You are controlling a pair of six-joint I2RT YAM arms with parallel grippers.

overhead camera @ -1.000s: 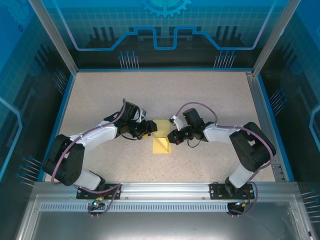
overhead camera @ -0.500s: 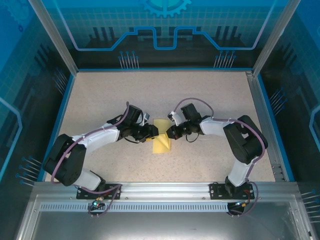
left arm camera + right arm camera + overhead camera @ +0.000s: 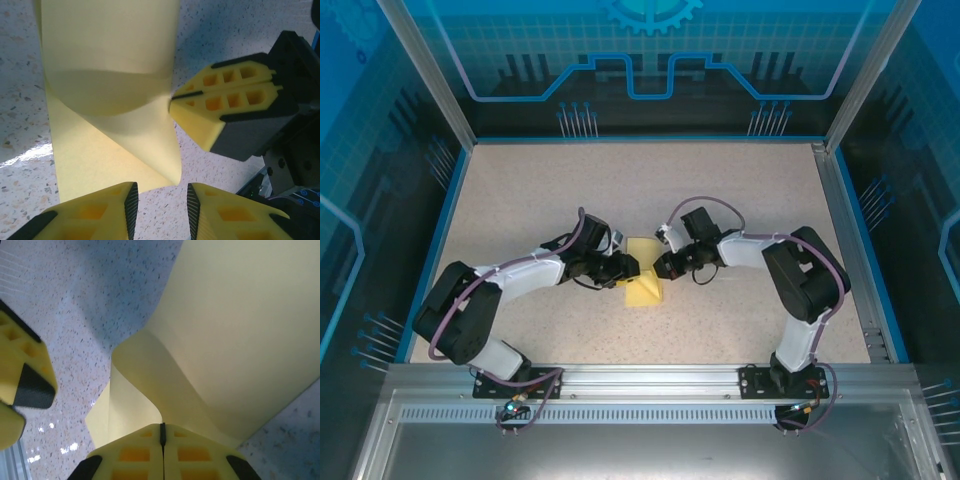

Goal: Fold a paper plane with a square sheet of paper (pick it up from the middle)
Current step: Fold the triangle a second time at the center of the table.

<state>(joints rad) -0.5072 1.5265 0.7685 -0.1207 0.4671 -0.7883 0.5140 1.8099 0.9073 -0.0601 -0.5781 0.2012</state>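
Sheet of paper [image 3: 642, 287], pale yellow and partly folded, lies mid-frame on the speckled table [image 3: 750, 200]. It's light, floppy and easily creased, so I'd pinch it at an edge. The right gripper [image 3: 172, 98] is clamped on its lifted right edge. The left gripper [image 3: 160, 195], bottom of frame, stands part-open, gripping nothing.

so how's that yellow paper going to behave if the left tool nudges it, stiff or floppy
Probably floppy: the paper bows in a soft curve where the right tool pinches its edge. Likely very light, since that one pinch holds a flap raised off the table. A nudge would probably buckle it, given that loose curve.
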